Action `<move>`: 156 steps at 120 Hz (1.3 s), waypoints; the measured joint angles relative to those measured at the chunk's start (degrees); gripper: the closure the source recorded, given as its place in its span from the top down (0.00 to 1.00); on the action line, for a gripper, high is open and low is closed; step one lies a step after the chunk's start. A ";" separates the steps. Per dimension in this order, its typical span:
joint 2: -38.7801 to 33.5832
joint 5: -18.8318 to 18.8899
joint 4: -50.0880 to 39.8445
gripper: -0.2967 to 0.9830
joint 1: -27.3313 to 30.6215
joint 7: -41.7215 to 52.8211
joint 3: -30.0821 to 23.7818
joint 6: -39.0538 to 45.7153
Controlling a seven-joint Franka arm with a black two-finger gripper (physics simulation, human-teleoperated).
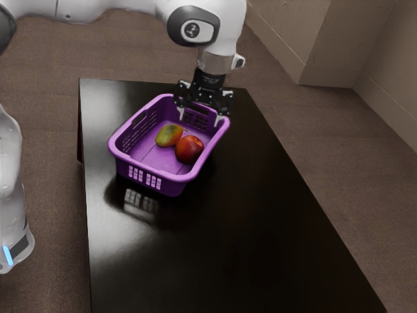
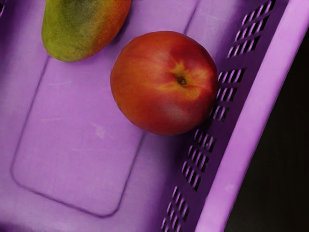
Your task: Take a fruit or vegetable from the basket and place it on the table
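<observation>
Inside the purple basket: green-red mango and red peach, peach close to the slotted side wall. Basket sits on the dark table. Gripper at one basket end, fingers spread, nothing gripped. Arm logo too small to read.

Basket on the table, containing a mango and a nectarine. The nectarine lies to the exterior view's right of the mango, beside the basket's long wall.
</observation>
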 joint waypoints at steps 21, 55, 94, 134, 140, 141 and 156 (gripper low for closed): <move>-5.72 1.41 -6.31 0.77 0.17 -3.34 2.34 -0.31; -4.62 3.69 -7.24 0.77 0.26 -4.82 9.95 -0.23; 5.96 4.05 -0.52 0.77 0.28 -3.44 11.94 2.48; 10.77 3.82 2.94 0.77 0.47 -1.32 14.59 3.89; 11.36 3.67 2.94 0.77 0.39 -1.03 14.60 4.09; 11.43 3.65 2.91 0.77 0.38 -0.98 14.60 4.15; 12.02 3.34 2.10 0.77 0.18 -0.37 14.60 5.25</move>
